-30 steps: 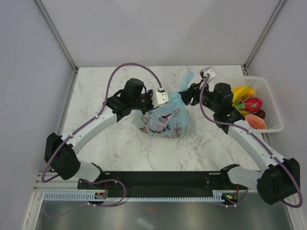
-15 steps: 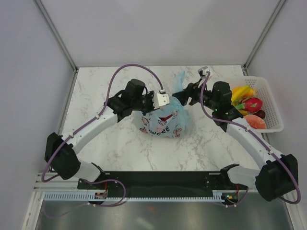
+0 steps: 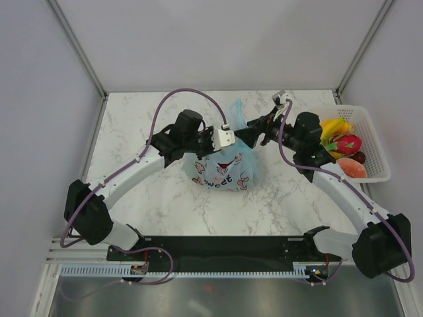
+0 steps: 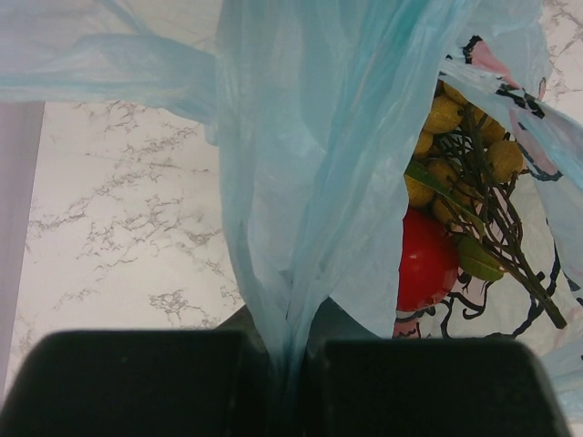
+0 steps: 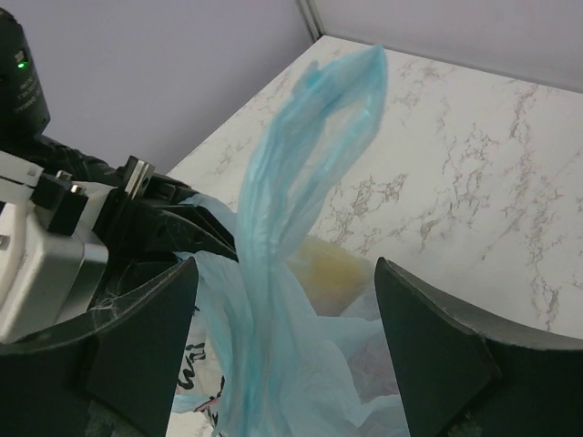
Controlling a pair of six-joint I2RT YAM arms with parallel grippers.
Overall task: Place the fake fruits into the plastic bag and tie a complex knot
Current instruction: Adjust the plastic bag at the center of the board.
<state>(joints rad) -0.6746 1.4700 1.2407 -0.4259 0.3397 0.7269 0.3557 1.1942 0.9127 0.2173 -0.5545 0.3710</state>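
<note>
Thin, crinkled blue plastic bag (image 3: 225,168) on marble tabletop (image 3: 132,122).
Left tool (image 4: 290,350) pinches bag's gathered film; right tool (image 5: 282,300) spread around twisted handle loop (image 5: 310,137); glossy fake fruits (image 3: 347,142) in mesh basket (image 3: 375,148) right of bag.

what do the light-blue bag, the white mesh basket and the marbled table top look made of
Light-blue bag: thin plastic film, probably; translucent, crumples into soft folds. White mesh basket: moulded rigid plastic, judging by its even lattice walls. Marbled table top: white with grey veins, smooth; stone or printed laminate, cannot tell.
</note>
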